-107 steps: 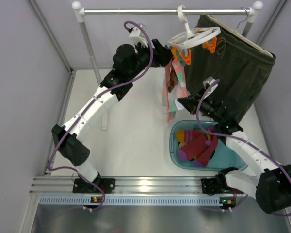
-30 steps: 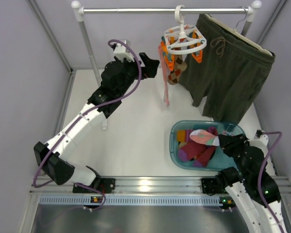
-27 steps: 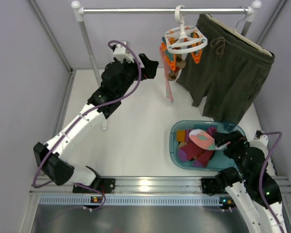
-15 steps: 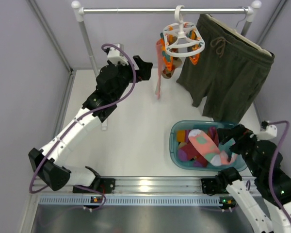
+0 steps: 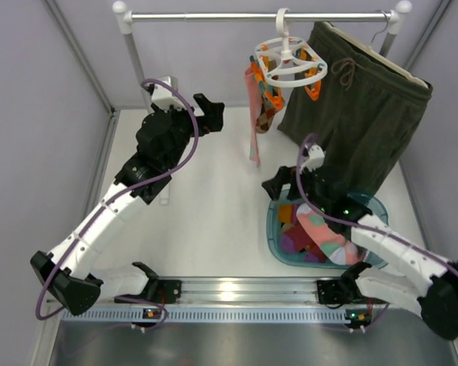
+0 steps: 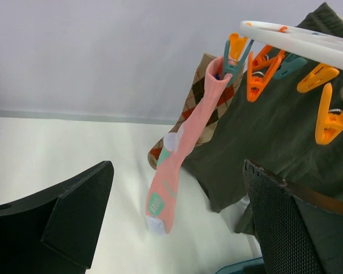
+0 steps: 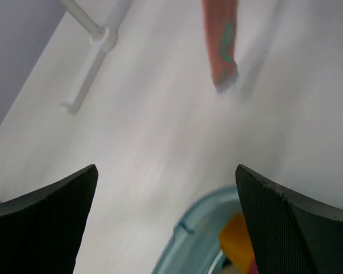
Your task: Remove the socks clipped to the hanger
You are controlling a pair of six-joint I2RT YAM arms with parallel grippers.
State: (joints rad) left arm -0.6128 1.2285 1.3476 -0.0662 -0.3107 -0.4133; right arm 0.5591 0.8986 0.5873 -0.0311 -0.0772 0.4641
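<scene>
The white oval hanger [image 5: 290, 65] hangs by its hook from the metal rail, with orange and teal clips [image 6: 257, 80] under its ring [image 6: 297, 40]. Two socks stay clipped: a long pink sock [image 5: 253, 122] [image 6: 180, 154] and a brown-orange argyle sock [image 5: 272, 113] [image 6: 197, 97] behind it. My left gripper [image 5: 213, 116] is open, left of the pink sock and apart from it, with nothing between its fingers [image 6: 63, 222]. My right gripper [image 5: 278, 184] is open and empty above the left rim of the teal bin [image 5: 272, 229] [image 7: 188, 251], where loose socks [image 5: 320, 229] lie.
Dark olive shorts [image 5: 366, 114] [image 6: 274, 131] hang on the rail right of the hanger, just behind the clips. The rail's left post [image 5: 141, 72] and its foot [image 7: 97, 51] stand on the white table. Grey walls close in both sides.
My right gripper opened and let the pink-teal sock fall into the bin, then swung to the bin's left rim. My left arm drew back left from the hanger, which has swung slightly.
</scene>
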